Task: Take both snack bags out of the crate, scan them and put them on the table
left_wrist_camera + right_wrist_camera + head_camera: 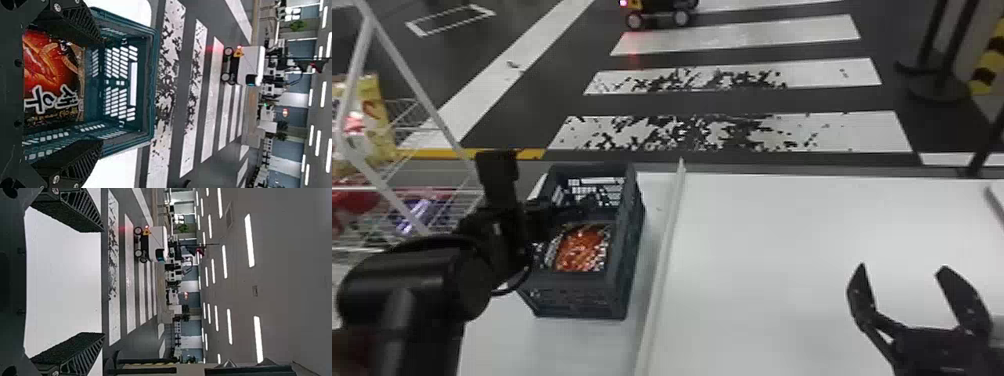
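Note:
My left gripper (547, 205) is over the left side of the crate (627, 240), partly hiding its opening. Inside the crate lies a red-orange snack bag (580, 248); a second bag cannot be made out. In the left wrist view the left gripper (100, 94) stands open, its fingers wide apart, with the snack bag (51, 70) and the green-blue crate (154, 78) beyond them. My right gripper (899, 270) is parked open over the right part of the white table (762, 240), holding nothing; in the right wrist view the right gripper (104, 282) has its fingers well apart.
A raised white strip (664, 250) runs along the table just right of the crate. At the left stands a white wire rack (407, 185) holding other snack packs. Beyond the table, a small wheeled robot (659, 11) and black post bases (939, 85) stand on the floor.

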{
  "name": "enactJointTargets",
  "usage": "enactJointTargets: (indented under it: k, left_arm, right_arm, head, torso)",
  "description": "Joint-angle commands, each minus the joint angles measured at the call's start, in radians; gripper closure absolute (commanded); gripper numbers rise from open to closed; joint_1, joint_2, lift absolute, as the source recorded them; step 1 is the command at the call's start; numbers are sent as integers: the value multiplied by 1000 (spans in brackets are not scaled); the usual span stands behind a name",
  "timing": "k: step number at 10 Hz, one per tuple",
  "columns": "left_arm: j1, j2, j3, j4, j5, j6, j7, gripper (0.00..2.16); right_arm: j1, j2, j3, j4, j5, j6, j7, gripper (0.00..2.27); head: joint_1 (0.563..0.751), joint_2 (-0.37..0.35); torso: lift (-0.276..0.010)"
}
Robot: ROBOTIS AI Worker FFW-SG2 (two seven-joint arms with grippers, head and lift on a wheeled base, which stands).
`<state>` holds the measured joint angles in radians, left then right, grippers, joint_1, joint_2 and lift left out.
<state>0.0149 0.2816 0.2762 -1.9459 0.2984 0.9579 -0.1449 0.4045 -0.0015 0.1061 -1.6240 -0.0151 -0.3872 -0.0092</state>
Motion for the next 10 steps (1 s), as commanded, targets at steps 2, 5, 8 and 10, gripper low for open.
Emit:
enactJointTargets:
  k: [2, 5, 8, 10]
  left_arm:
    - [-39, 18, -23, 68, -8, 35, -1, 130]
    - [-81, 24, -34, 127, -16, 106, -19, 144]
    - [-151, 30, -74, 193, -41, 195, -30, 144]
    - [-204, 31, -114, 260, -70, 216, -35, 144]
  right_arm:
    - [2, 2, 1, -1, 3, 6, 0, 43]
    - [0, 2, 4, -1, 4, 18, 0, 43]
    - [-7, 2, 10, 1, 6, 34, 0, 43]
    - [-9, 2, 10, 1, 4, 37, 0, 43]
  head:
    - [695, 236]
    - [695, 240]
    - [695, 240]
    - [695, 235]
  torso:
    - [-91]
    - [-91]
    - [-91]
    - [-91]
